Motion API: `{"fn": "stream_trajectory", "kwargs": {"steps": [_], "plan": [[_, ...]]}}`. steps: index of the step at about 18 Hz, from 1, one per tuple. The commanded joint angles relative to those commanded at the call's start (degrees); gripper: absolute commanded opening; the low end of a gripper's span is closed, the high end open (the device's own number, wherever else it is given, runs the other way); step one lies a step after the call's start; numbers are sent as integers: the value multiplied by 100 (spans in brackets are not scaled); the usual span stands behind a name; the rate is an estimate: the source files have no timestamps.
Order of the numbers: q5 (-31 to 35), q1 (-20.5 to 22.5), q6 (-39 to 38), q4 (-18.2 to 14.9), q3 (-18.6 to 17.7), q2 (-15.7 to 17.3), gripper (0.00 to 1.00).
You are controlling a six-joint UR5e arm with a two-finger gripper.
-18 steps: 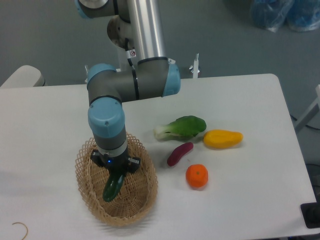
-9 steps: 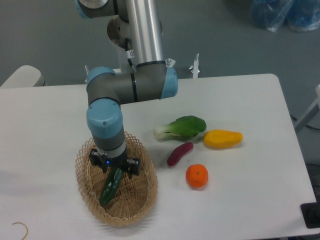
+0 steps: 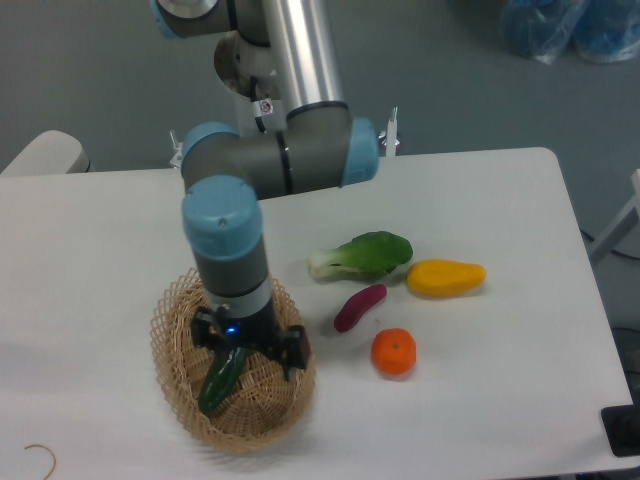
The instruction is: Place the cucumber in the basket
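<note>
Single fixed view, set high in front of the table [image 3: 520, 220] and angled downward across it toward the grey floor beyond. The arm's base column rises out of frame at the top. Range is moderate: the tabletop spans nearly the full width, its near edge cut off below. The gripper's fingers [image 3: 290, 360] sit left of centre, low in frame. No second view overlaps.

The pincer [image 3: 243, 352] hangs above the basket [image 3: 170, 310], whose woven rim rings the cucumber [image 3: 220, 379] beneath. Rightward, bok choy [image 3: 365, 254], eggplant [image 3: 359, 307] and orange [image 3: 393, 352] crowd the bench [image 3: 90, 240]; leftward it lies open.
</note>
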Motion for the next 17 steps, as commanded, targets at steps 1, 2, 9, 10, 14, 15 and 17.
{"fn": "stream_trajectory", "kwargs": {"steps": [1,2,9,10,14,15,17], "plan": [[36,114,316,-18,0,70,100],[28,402,894,-44,0,202,100],[19,1371,3217,-615,-18,572,100],[19,1494,3490,-685,-18,598,100],[1,1890,4571,-800,-44,599,100],[1,1952,4669,-800,-44,607,100],[-25,2075,4679,-800,-44,599,100]]}}
